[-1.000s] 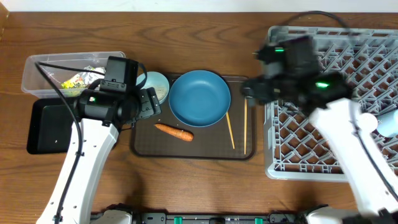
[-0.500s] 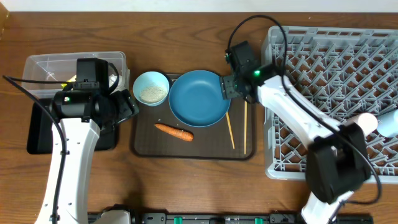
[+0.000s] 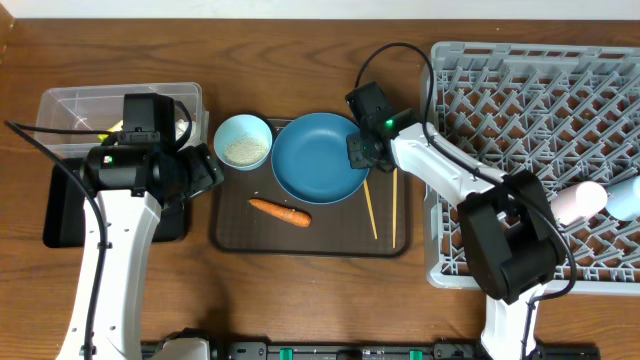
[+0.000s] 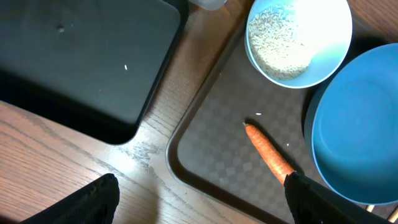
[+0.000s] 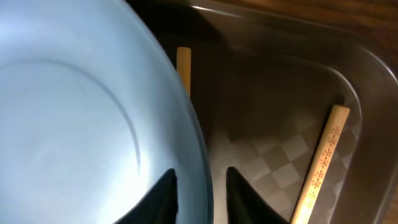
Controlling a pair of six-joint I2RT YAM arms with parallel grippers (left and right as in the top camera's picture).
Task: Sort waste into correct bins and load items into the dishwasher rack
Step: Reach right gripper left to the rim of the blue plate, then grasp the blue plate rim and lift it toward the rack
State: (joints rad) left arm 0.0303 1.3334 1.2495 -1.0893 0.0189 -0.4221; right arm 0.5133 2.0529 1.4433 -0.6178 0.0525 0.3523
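Note:
The large blue dish (image 3: 320,157) lies on the brown tray (image 3: 240,235). My right gripper (image 3: 362,152) is closing on the dish's right rim (image 5: 81,124), one finger inside the rim and one outside. Two chopsticks (image 3: 370,208) lie just right of the dish, also seen in the right wrist view (image 5: 323,162). The carrot (image 3: 279,211) lies on the tray in front of the dish. A small pale-blue bowl (image 3: 243,141) holds rice (image 4: 280,43). My left gripper (image 3: 205,170) hangs open near the tray's left edge, holding nothing.
The clear tub (image 3: 70,115) and the black tray (image 3: 75,205) sit at the left, partly under my left arm. The grey dishwasher rack (image 3: 540,160) fills the right side, with a pink cup (image 3: 578,200) and a light-blue cup (image 3: 625,195) lying in it.
My right arm has swung from over the rack to the dish's right rim and its jaws have narrowed onto it. My left arm drew back to the left, uncovering the bowl.

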